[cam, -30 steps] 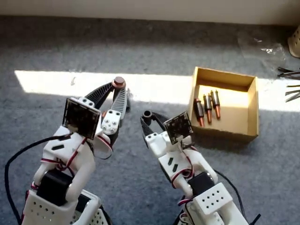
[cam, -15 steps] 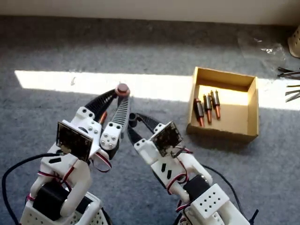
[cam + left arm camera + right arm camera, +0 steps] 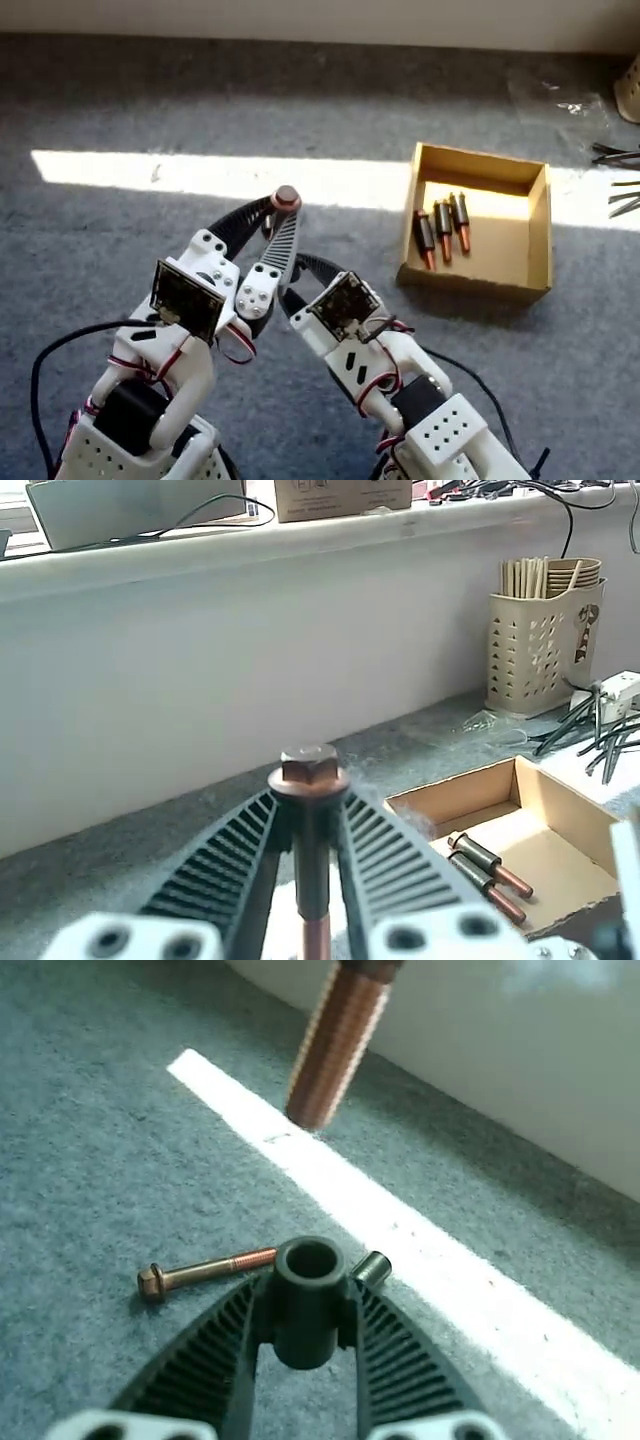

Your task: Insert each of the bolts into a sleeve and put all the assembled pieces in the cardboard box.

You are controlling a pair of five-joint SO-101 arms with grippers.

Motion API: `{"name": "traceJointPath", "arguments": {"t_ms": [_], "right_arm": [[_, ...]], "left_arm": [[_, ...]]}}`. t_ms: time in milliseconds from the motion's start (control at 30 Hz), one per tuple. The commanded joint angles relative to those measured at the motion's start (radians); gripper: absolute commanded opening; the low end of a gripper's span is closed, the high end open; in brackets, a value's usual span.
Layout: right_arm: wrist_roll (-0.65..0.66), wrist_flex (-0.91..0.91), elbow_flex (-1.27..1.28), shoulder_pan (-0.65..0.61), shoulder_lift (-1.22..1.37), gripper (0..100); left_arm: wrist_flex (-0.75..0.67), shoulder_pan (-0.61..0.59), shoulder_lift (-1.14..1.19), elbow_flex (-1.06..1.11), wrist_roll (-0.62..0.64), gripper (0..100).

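Observation:
My left gripper [image 3: 283,206] is shut on a copper bolt [image 3: 308,780], held upright with its hex head [image 3: 287,196] on top. The bolt's threaded end [image 3: 335,1045] hangs above and beyond my right gripper [image 3: 307,1305], which is shut on a dark sleeve [image 3: 307,1295] with its bore facing up. In the high view the right arm [image 3: 340,305] reaches under the left gripper. A loose bolt [image 3: 205,1270] and a loose sleeve [image 3: 371,1266] lie on the carpet. The cardboard box [image 3: 535,235] at the right holds three assembled pieces [image 3: 442,228].
Grey carpet with a sunlit strip [image 3: 120,172] across it. A white wall [image 3: 200,680] runs along the back. A beige slotted holder [image 3: 545,630] and black cable ties [image 3: 618,175] sit at the far right, beyond the box.
The left gripper has carried the bolt to the right and nearer. The right gripper with its sleeve has swung left, ending under the left gripper.

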Motion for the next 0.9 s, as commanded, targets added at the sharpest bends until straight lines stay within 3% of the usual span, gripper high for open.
{"name": "traceJointPath", "arguments": {"t_ms": [0,100,400,600,733,867], "right_arm": [[-0.081,-0.030,-0.013,0.013,-0.016,0.5],[-0.153,-0.030,-0.015,0.015,-0.016,0.5],[-0.158,-0.028,-0.008,0.015,-0.016,0.5],[-0.170,-0.025,-0.007,0.015,-0.016,0.5],[-0.276,-0.024,-0.013,0.015,-0.016,0.5],[-0.282,-0.024,-0.015,0.031,-0.016,0.5]], "left_arm": [[-0.028,0.007,-0.012,-0.008,0.137,0],[-0.028,0.005,-0.012,-0.007,0.150,0],[-0.037,0.005,-0.012,0.062,0.153,0],[-0.140,-0.071,-0.012,0.111,0.157,0],[-0.169,-0.110,-0.012,0.128,0.261,0],[-0.169,-0.125,-0.012,0.128,0.269,0]]}}
